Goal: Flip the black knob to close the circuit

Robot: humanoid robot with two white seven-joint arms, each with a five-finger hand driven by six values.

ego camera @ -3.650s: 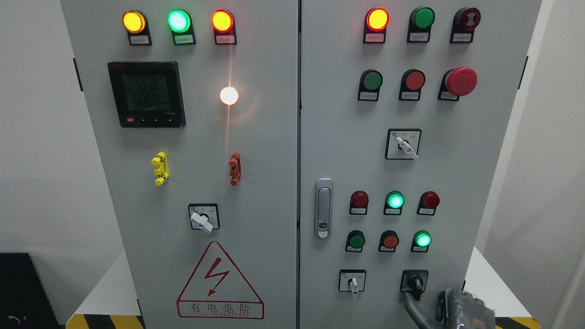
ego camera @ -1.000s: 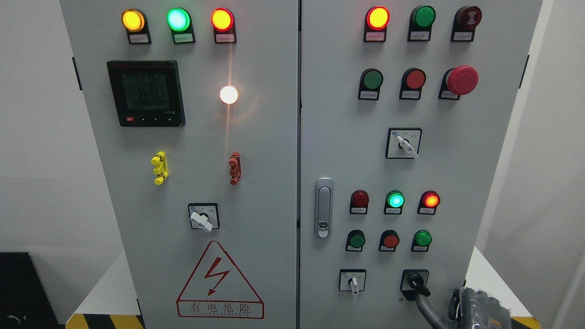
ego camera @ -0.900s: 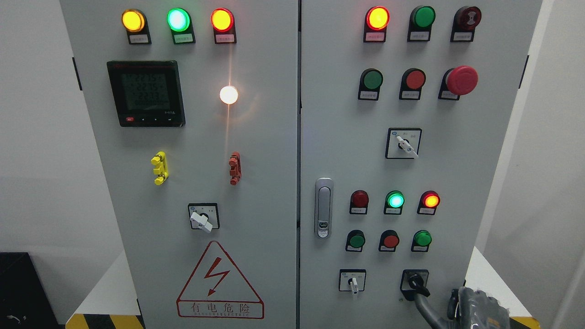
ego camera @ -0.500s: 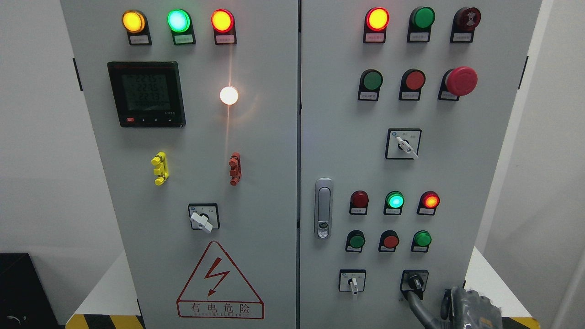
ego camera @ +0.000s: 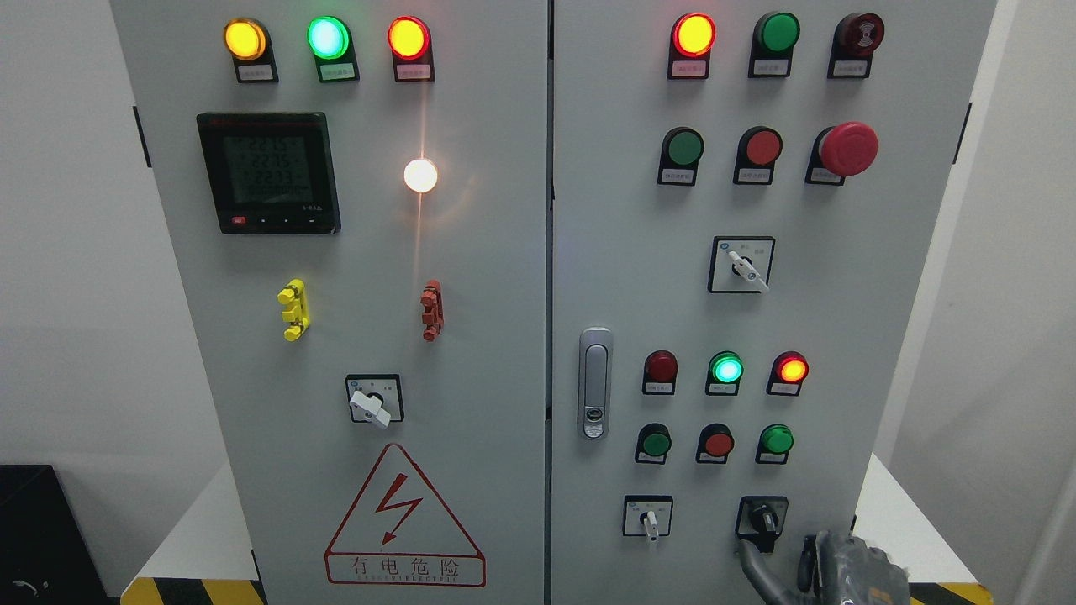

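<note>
- Head view, nearest first: the right hand (ego camera: 845, 571), grey and jointed, comes up at the bottom edge right of the middle, mostly cut off by the frame; one dark finger (ego camera: 756, 571) curves up toward the black rotary knob on its black square plate (ego camera: 763, 519) and ends just under the plate. I cannot tell whether it touches, nor whether the other fingers are spread or curled.
- The knob sits low on the right door of the tall grey metal cabinet (ego camera: 504, 252), near that door's right edge, with its pointer tilted slightly right of straight down.
- Just left of it, with bare panel between, is a small white-handled selector switch (ego camera: 648, 517), handle pointing down.
- Above the knob there is a strip of bare panel, then a row of dark green, red and green push buttons (ego camera: 717, 442), then a row of lamps: a dark red one (ego camera: 661, 367), a lit green one (ego camera: 726, 369) and a lit red-orange one (ego camera: 791, 369).
- The silver door latch (ego camera: 595, 383) stands by the centre seam, well left of the hand.
- Beside the cabinet's right edge a white worktop (ego camera: 891, 512) shows with a yellow-and-black striped border.
- Farther up, below the top row of lamps, a red mushroom-head stop button (ego camera: 849, 149) juts from the panel.
</note>
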